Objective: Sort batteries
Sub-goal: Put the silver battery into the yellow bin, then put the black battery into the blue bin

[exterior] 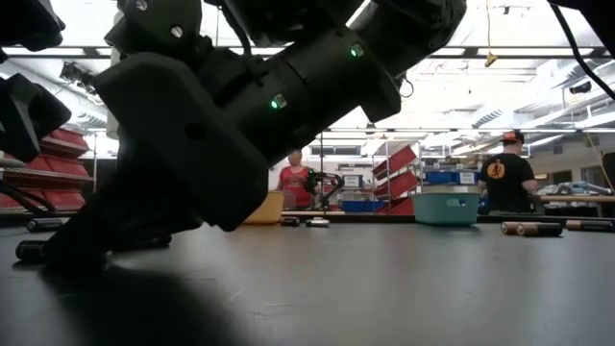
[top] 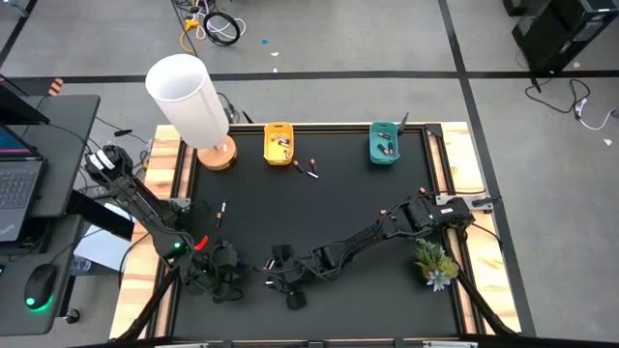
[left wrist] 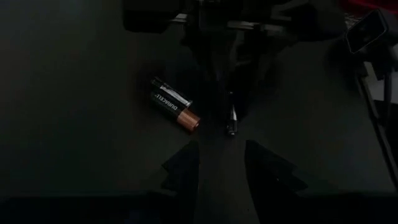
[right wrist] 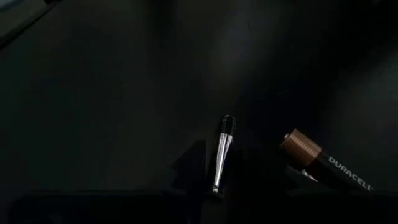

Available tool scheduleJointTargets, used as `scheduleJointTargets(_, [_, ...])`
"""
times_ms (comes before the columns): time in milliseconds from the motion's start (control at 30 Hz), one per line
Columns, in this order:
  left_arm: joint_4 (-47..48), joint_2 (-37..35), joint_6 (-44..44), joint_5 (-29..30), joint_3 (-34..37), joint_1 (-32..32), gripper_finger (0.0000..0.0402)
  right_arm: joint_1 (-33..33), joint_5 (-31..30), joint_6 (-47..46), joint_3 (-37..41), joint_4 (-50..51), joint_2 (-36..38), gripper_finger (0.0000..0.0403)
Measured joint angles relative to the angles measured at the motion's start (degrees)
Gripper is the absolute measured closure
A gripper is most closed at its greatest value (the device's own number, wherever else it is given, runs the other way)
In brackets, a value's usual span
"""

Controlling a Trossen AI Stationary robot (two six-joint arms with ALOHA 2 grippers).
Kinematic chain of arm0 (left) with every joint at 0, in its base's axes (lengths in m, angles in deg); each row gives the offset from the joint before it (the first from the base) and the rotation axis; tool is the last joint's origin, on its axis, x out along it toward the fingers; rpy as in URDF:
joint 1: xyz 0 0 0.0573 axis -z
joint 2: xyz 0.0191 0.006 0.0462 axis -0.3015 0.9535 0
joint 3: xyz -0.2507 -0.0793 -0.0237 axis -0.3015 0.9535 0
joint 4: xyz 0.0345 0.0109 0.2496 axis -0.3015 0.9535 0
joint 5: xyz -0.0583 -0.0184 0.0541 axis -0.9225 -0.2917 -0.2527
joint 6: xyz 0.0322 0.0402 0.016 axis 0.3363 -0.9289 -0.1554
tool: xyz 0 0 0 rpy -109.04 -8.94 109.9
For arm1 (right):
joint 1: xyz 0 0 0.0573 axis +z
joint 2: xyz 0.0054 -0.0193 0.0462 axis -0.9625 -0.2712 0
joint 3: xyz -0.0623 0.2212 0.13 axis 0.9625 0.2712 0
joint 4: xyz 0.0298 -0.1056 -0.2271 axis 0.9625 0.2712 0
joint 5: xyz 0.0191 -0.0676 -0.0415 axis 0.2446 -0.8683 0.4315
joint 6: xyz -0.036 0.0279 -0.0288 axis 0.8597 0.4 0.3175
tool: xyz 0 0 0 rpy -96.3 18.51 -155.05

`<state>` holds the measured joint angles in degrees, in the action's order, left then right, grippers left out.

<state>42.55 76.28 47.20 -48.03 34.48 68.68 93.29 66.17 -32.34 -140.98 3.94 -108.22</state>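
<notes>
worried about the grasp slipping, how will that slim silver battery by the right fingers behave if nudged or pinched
The slim silver battery is a smooth, glossy cylinder lying on its side, so it will probably roll if nudged. It looks rigid, but thin and likely slippery between the fingers. It could bump the copper-ended battery beside it.

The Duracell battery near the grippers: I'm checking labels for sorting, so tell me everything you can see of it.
The Duracell battery is a stubby cylinder, black over most of its length with a copper-coloured end and white lettering on its glossy wrap. It lies on its side on the dark table, tilted across the left wrist view, beside a much slimmer silver battery without touching it. No finger touches it in these views.
</notes>
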Motion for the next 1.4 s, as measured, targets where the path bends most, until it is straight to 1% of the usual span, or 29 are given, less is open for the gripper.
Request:
scheduleJointTargets(200, [-0.36,0.0,-0.06,-0.24,0.0,0.0,0.027,-0.04,-1.03,-2.42,-0.17,2.25,0.08,0.0316])
scheduleJointTargets(400, [-0.33,0.0,-0.13,-0.24,0.0,0.0,0.027,0.07,-3.01,-3.6,-0.33,7.33,0.56,0.0381])
scheduleJointTargets(700, [-0.31,0.0,1.16,-0.41,0.0,-0.02,0.027,-0.04,-3.17,-5.41,0.0,9.56,2.13,0.0381])
scheduleJointTargets(967, [-0.27,0.0,1.33,-0.42,0.0,-0.02,0.027,-0.15,-3.37,-5.41,0.24,18.36,5.84,0.0382])
scheduleJointTargets(1000, [-0.27,0.0,1.33,-0.42,0.0,-0.02,0.027,-0.15,-3.37,-5.41,0.26,19.13,6.26,0.0384])
scheduleJointTargets(1067, [-0.26,0.0,1.33,-0.42,0.0,-0.02,0.027,-0.15,-3.45,-5.4,0.06,19.55,7.19,0.0402])
scheduleJointTargets(1100, [-0.25,0.0,1.33,-0.42,0.0,-0.02,0.027,-0.15,-3.47,-5.41,0.09,20.35,7.5,0.0401])
scheduleJointTargets(1400, [-0.25,0.0,1.36,-0.42,0.0,-0.02,0.027,-0.62,-4.06,-6.53,0.2,22.81,7.43,0.0401])
